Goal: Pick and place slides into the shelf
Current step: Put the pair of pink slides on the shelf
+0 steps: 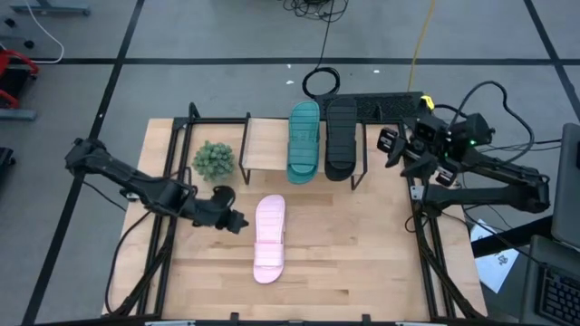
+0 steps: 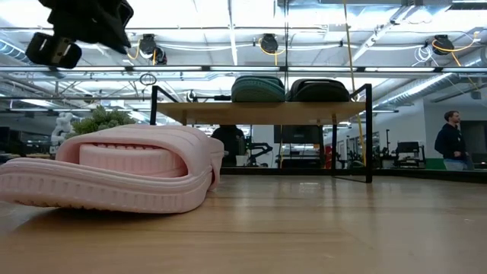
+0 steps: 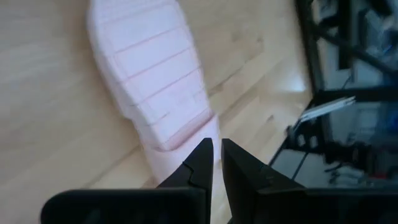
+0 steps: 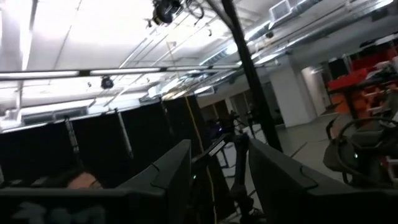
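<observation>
High view shows you two of three done: the teal slide [image 1: 304, 140] and black slide [image 1: 341, 139] lie on the shelf [image 1: 263, 143] by the desk's [image 1: 362, 254] far edge. The pink slide [image 1: 269, 238] remains mid-desk, with your left tool [image 1: 237, 223] nearly clenched, empty, just beside it; your right tool [image 1: 388, 145] waits released near the far right corner.

Bright overhead ceiling strip lights, soft shadows, blurred left wrist view, dim right wrist view

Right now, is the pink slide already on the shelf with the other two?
No. In the high view the pink slide lies on the tabletop by the left gripper, while the teal slide and black slide sit on the shelf.
</observation>
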You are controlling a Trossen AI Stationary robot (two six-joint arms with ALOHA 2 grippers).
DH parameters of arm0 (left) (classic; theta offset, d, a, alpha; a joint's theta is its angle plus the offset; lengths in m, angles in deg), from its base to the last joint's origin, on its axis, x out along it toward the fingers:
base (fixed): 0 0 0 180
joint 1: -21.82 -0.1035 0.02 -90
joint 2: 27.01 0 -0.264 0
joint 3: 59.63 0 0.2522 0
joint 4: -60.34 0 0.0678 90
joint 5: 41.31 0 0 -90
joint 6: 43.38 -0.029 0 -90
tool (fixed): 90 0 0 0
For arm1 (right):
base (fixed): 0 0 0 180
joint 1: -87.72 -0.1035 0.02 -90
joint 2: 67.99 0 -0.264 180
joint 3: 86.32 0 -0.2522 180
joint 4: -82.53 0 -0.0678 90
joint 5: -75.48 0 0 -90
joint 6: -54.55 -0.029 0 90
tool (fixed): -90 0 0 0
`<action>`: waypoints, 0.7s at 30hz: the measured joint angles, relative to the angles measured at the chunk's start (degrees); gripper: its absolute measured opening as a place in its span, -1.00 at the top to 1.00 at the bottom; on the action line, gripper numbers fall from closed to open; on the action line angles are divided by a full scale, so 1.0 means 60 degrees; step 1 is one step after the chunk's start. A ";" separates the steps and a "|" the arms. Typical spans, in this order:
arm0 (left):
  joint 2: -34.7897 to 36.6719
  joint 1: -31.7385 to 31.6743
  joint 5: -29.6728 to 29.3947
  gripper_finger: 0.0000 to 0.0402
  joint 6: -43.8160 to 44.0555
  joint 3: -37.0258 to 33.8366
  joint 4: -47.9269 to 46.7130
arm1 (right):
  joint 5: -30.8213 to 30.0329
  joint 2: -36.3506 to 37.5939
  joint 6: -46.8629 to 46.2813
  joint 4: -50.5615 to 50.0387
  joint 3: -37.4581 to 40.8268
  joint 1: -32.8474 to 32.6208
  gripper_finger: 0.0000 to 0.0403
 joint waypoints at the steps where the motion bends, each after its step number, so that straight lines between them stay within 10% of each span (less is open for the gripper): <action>1: -0.0078 0.0218 -0.0339 0.84 0.0251 0.0000 0.0135 | 0.0040 0.0013 0.0000 -0.0016 0.0002 -0.0057 0.24; 21: -0.2634 0.3240 -0.3581 0.84 0.3652 -0.0004 0.1691 | 0.0336 0.0099 0.0094 -0.0010 0.0007 -0.0802 0.24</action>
